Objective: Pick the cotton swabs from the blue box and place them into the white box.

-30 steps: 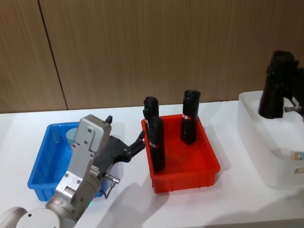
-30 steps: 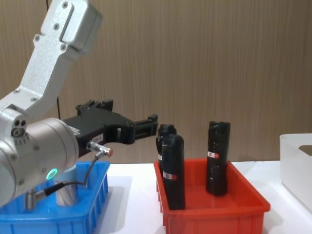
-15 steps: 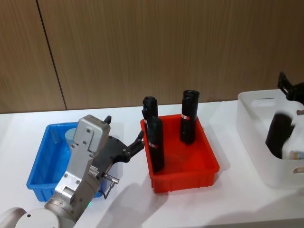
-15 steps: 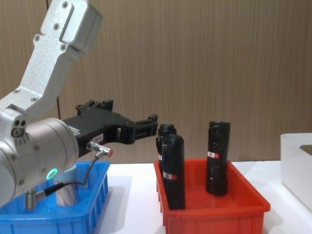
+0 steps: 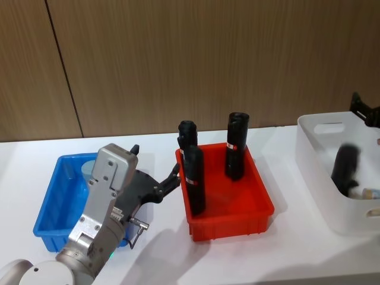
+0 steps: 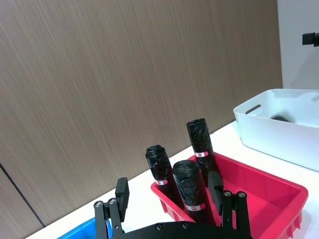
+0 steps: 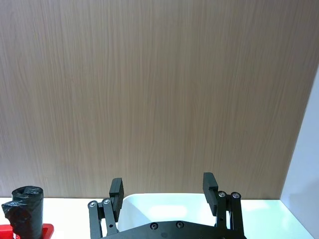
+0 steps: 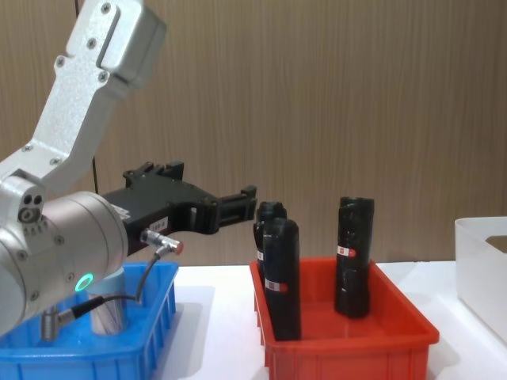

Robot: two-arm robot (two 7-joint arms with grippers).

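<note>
Since a second ago, a dark blurred shape has dropped into the white box (image 5: pixel 332 178). Left gripper (image 8: pixel 238 204), fingers spread and empty, hovers between the blue box (image 5: pixel 53 205), holding a half-hidden cotton swabs jar (image 8: pixel 107 313), and the red bin (image 5: pixel 228 205) of black cylinders (image 5: pixel 236 145). Right gripper (image 7: pixel 163 191) hangs released above the white box.

The left arm rises from the near left corner of the tabletop, its silver links bent at a raised elbow, and carries the left gripper (image 8: pixel 238 207) horizontally above the table, pointing toward the middle. Its black fingers (image 6: pixel 216 185) stand parted with nothing between them. The right gripper (image 7: pixel 163 193) hangs above the table's right edge, its fingers (image 7: pixel 116 189) likewise spread wide with an empty gap, and a black part of the right arm (image 5: pixel 365 110) shows at the head view's right edge.
</note>
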